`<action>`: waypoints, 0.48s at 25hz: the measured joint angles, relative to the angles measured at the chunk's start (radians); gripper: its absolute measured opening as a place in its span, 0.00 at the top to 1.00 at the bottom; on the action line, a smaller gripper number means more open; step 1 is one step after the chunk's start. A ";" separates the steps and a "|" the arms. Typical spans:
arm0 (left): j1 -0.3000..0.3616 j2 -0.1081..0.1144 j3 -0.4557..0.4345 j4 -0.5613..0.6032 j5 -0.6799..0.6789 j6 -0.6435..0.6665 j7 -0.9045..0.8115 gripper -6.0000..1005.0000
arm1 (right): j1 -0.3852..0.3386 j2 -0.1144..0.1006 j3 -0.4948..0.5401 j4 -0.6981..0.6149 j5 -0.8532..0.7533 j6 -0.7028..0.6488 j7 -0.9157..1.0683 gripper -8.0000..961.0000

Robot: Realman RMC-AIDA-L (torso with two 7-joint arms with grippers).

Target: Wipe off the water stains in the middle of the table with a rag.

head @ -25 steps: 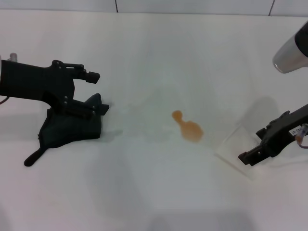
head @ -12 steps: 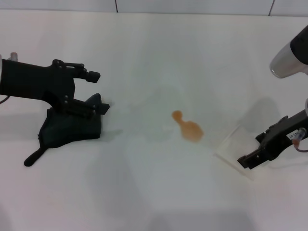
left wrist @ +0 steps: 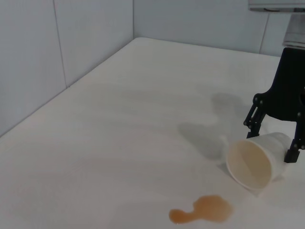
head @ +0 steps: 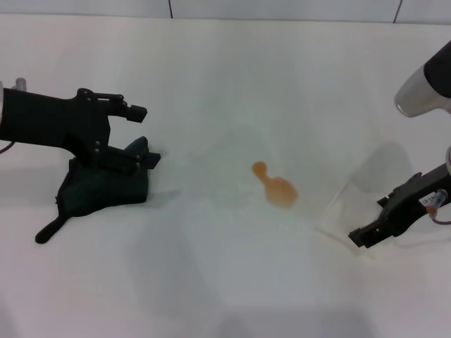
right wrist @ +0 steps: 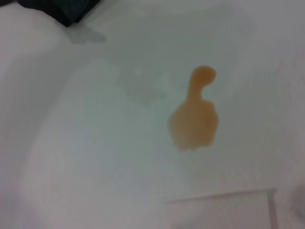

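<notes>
The left gripper [head: 137, 134] is sitting over the rag [head: 99, 190], jaws spread wide: the upper one is reaching out above the cloth, while the lower one is hovering above its top fold, so nothing is clenched between them. The rag is lying bunched on the white tabletop [head: 225, 77] directly beneath those jaws, its thin tail trailing back behind them. The water stains [head: 275, 186], a small dot joined to a larger orange-brown oval, are lying well ahead of the left jaws, out toward the right gripper [head: 377, 229]. That gripper's jaws are closing around a tipped paper cup [left wrist: 255, 162], its mouth facing the stains.
</notes>
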 joint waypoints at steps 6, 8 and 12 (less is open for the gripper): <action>0.002 -0.001 0.000 -0.001 0.001 0.000 0.002 0.13 | 0.001 0.000 0.000 0.001 0.000 0.000 -0.002 0.19; 0.002 -0.001 0.000 -0.002 0.001 0.000 0.002 0.13 | 0.001 0.000 0.000 0.001 0.000 0.000 -0.002 0.20; 0.002 -0.001 0.000 -0.002 0.001 0.000 0.006 0.13 | 0.002 0.000 0.000 -0.004 0.000 0.000 -0.003 0.20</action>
